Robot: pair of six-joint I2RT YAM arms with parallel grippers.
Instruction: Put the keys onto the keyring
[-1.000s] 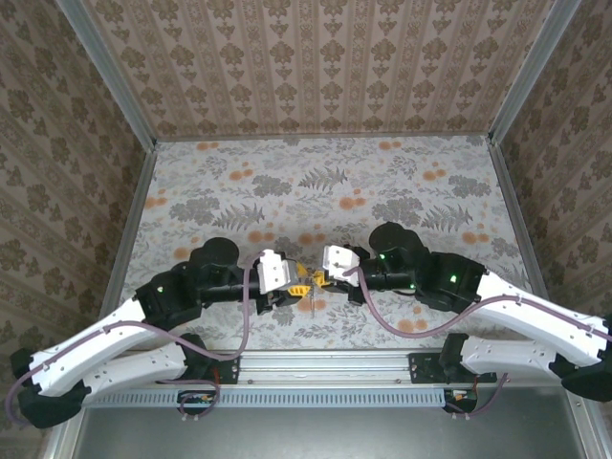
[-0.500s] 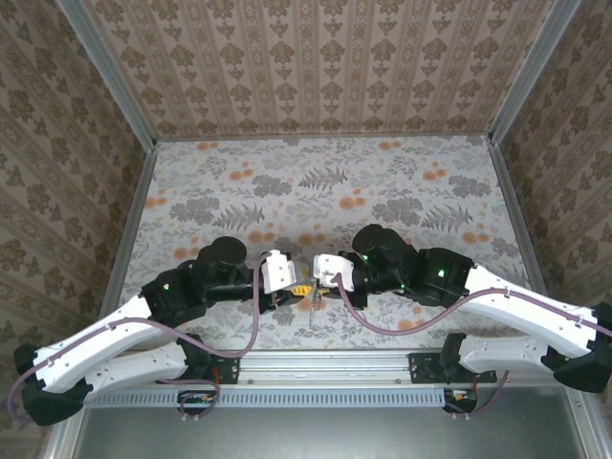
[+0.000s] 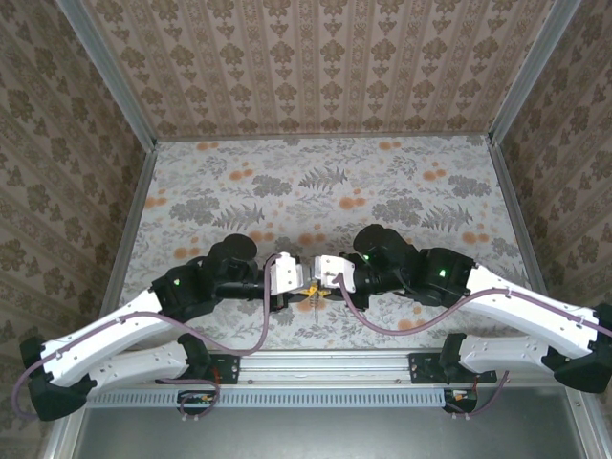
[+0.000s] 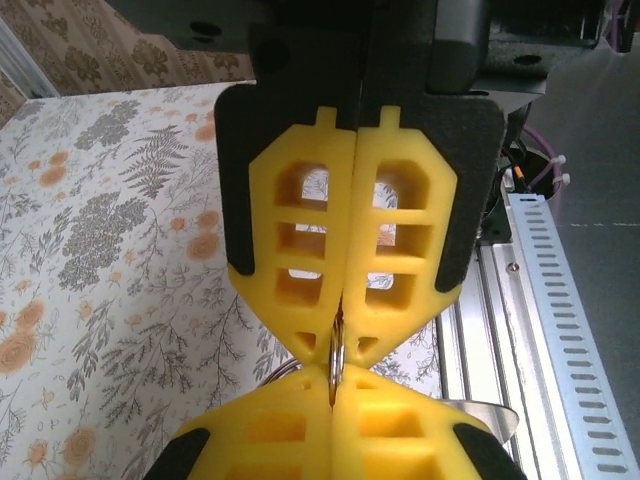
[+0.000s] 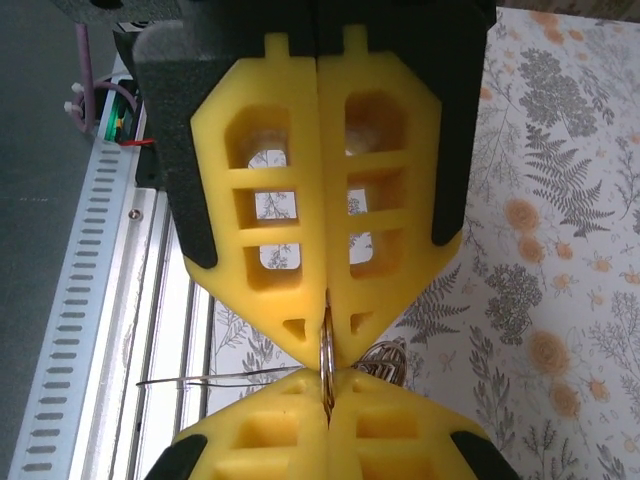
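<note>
Where the two tips meet, the left tool (image 4: pixel 338 340) holds its yellow pads (image 4: pixel 400 240) pressed together on the keyring (image 4: pixel 334 358), seen edge-on as a thin metal loop. The right tool (image 5: pixel 325 345) clamps the same loop from the opposite side. Both sit tip to tip over the floral bench (image 3: pixel 382 182), near its front rail (image 3: pixel 335 363).
</note>
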